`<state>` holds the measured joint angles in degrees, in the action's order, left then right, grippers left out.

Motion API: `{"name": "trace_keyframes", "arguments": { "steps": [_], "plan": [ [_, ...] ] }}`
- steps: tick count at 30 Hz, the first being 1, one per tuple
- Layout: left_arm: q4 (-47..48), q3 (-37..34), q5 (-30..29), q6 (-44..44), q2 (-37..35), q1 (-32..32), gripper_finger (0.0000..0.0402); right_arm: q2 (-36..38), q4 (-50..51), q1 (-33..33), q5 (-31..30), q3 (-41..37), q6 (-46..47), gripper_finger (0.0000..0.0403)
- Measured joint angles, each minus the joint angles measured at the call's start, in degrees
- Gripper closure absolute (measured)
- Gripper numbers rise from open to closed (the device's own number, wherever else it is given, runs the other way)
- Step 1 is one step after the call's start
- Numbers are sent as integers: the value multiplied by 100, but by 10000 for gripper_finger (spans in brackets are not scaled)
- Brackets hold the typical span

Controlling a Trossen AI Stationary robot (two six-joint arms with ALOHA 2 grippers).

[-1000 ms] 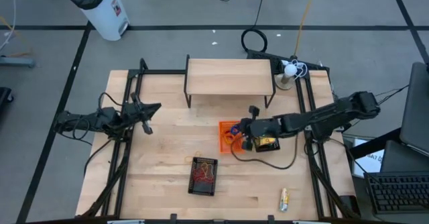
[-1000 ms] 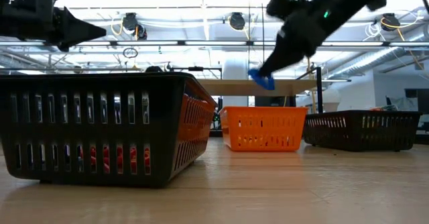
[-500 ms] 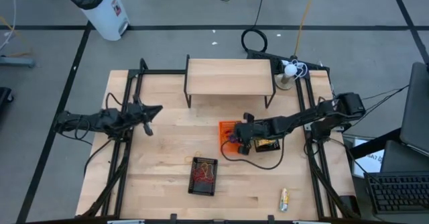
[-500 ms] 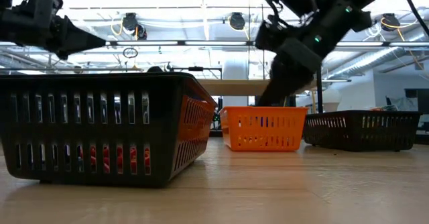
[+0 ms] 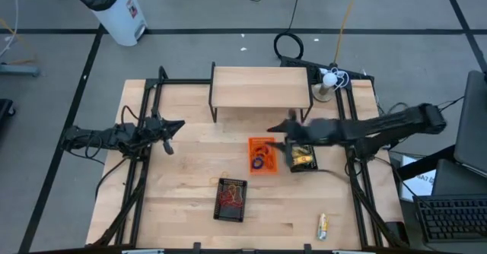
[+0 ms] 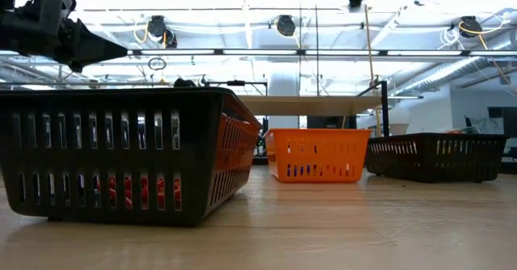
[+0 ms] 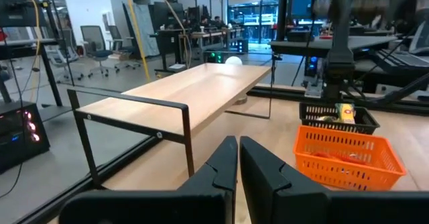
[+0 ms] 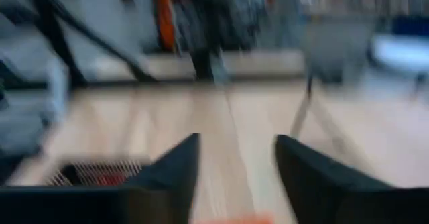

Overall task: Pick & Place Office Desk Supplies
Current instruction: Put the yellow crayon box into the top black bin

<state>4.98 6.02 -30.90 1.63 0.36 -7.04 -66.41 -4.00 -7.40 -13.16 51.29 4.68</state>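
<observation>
Supplies are spread over three baskets on the table (image 5: pixel 183 170): an orange basket (image 5: pixel 262 154) at the centre with small blue and purple rings (image 5: pixel 260 161) seen inside, a black basket (image 5: pixel 302 160) just to its right holding yellow packets (image 5: pixel 303 160), and a second black basket (image 5: pixel 232 198) nearer the front edge with red loops (image 5: pixel 231 197) in it. One loose band (image 5: pixel 215 180) lies on the wood beside that front basket, and one yellow packet (image 5: pixel 323 225) lies alone near the front right corner. One low wooden shelf (image 5: pixel 261 87) stands at the back.

The right arm is stretched out level from the right side, its gripper (image 5: pixel 278 128) blurred, just behind the orange basket — the fingers (image 8: pixel 167 167) are seen spread apart in the wrist view, with nothing between them. The left gripper (image 5: pixel 176 123) is held out over the table's left side, well apart from the baskets, its fingers (image 7: pixel 221 163) pressed together and empty.

A second ago a blue item was carried in the right gripper above the orange basket; now the gripper has been lifted clear — and blue shows through the basket's slots in the low view.
</observation>
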Motion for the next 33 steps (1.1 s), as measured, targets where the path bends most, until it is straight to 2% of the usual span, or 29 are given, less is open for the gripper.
{"name": "trace_keyframes", "arguments": {
  "steps": [4, 6, 9, 12, 15, 26, 30, 33],
  "plan": [
    [-8, 0, 86, 98, 0, 0, 380, 1032, -582, 98, 422, -142, -630, 354],
    [1, 0, 85, 107, 0, -1, 380, 1335, -531, 276, 439, -142, -598, 387],
    [8, 0, 91, 107, 0, -1, 380, 1712, -132, 529, 840, -164, -556, 389],
    [115, 0, 92, 99, 0, -1, 380, 2170, -270, 572, 1030, -311, -816, 400],
    [223, 0, 96, 110, 0, -1, 380, 2682, -656, 713, 1064, -698, -852, 400],
    [306, 0, -4, 289, 0, -1, 380, 4608, -620, 1051, 1058, -2420, -240, 402],
    [303, 0, -7, 296, 0, -1, 380, 5137, -746, 1049, 1355, -2969, 6, 402],
    [294, 0, -75, 301, 0, 0, 380, 5432, -881, 1047, 1318, -3304, 150, 402]
  ]
}}
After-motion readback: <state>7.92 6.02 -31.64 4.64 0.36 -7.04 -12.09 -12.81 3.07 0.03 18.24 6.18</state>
